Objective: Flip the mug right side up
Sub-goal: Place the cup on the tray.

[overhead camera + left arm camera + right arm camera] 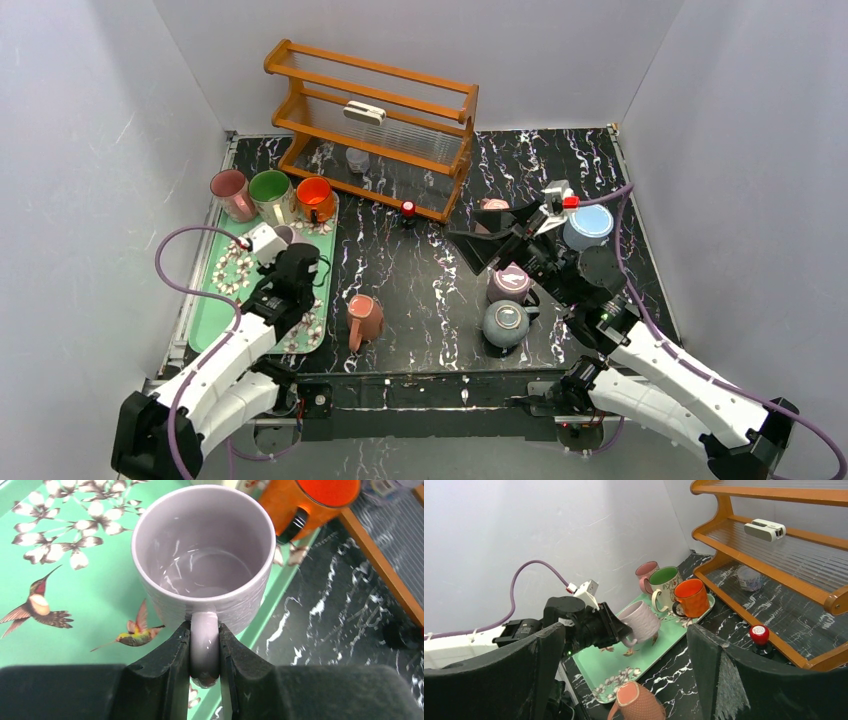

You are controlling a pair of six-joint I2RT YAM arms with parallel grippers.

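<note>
A pale lilac mug (202,555) hangs over the green flowered tray (75,625). My left gripper (204,647) is shut on its handle. I look straight into its open mouth, and it is empty. From the right wrist view the mug (642,620) is tilted, with its base low over the tray (609,667); I cannot tell whether it touches. In the top view the left gripper (288,252) sits over the tray's right half. My right gripper (492,243) stands open and empty over the table's right middle, its fingers (719,675) wide apart.
Pink (232,193), green (270,190) and orange (314,198) mugs stand upright at the tray's back. A salmon mug (364,320) stands upside down near the front. Upside-down purple (510,283) and grey-blue (505,323) mugs sit at the right. Behind them are a light blue mug (588,226), a wooden rack (375,125) and a red-capped knob (408,209).
</note>
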